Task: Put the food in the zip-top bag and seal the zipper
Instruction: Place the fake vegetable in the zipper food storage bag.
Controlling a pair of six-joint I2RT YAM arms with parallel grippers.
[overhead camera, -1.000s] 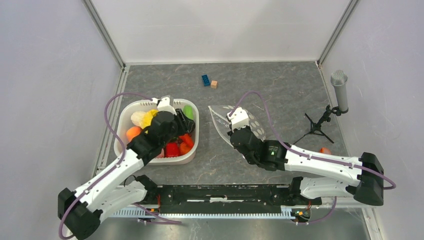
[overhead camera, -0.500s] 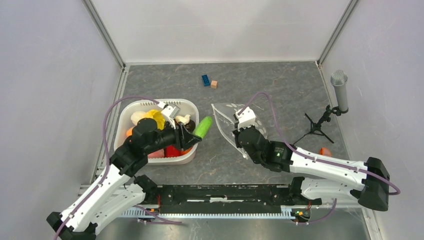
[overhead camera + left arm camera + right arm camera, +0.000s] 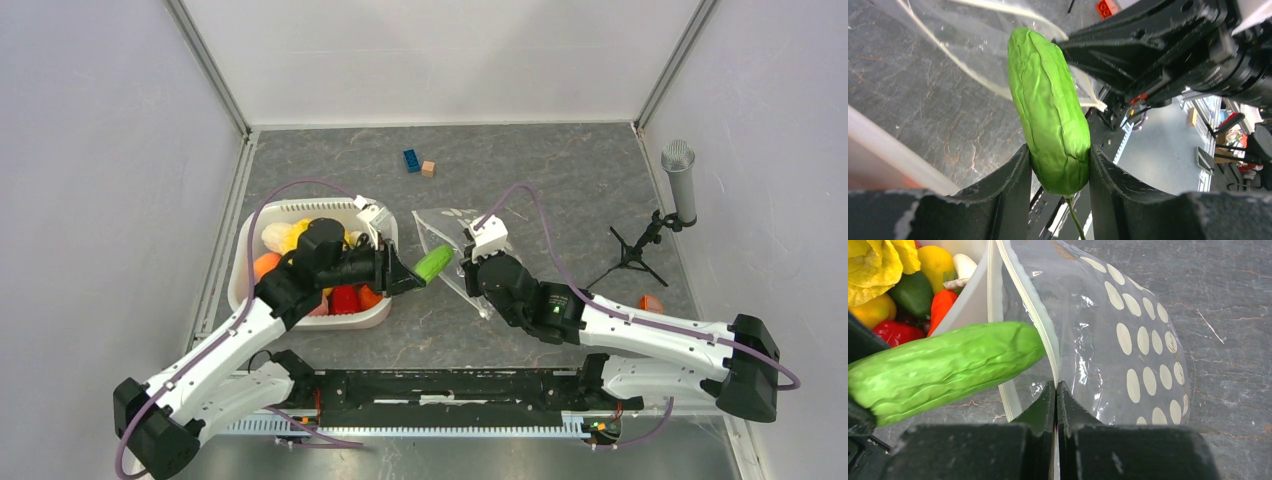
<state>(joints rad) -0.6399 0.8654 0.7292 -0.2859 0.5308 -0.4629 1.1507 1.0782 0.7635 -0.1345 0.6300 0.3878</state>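
Left end effector [image 3: 1059, 165]: fingers partly apart, clamped on the stem end of a green, wrinkled plastic toy cucumber [image 3: 1048, 100]. Cucumber sticks out towards 2 o'clock in the top view, clear of the counter. Its tip is at the mouth of the bag; can't tell if it's past the lip.

Right end effector [image 3: 1055, 390]: fingers fully together, pinching the edge of the flat transparent zip-top bag with white round dots [image 3: 1128, 340]. It holds that edge up, mouth facing 9 o'clock. The thin clear press-seal zipper strip [image 3: 1024, 290] is unsealed, its two lips apart. The bag sits at counter centre, just beside the basket at its 3 o'clock.

Counter [image 3: 560, 180]: dark grey, marbled, with pale walls on three sides and metal frame posts in the far corners.

Counts:
- 2 arms
- 1 bag
- 1 white plastic basket [image 3: 270, 208] at 9 o'clock
- Toys in the basket: 1 crinkled yellow piece [image 3: 873, 265], 1 red pepper [image 3: 893, 332], 1 orange carrot [image 3: 940, 302], 1 dark green piece [image 3: 910, 292]. Others are partly hidden under the left arm, so no full count.
- 1 blue toy brick [image 3: 411, 160] and 1 small wooden cube [image 3: 428, 168], side by side at 12 o'clock
- 1 grey microphone on a black tripod [image 3: 678, 180] at 3 o'clock
- 1 small orange piece [image 3: 650, 300] at 4 o'clock
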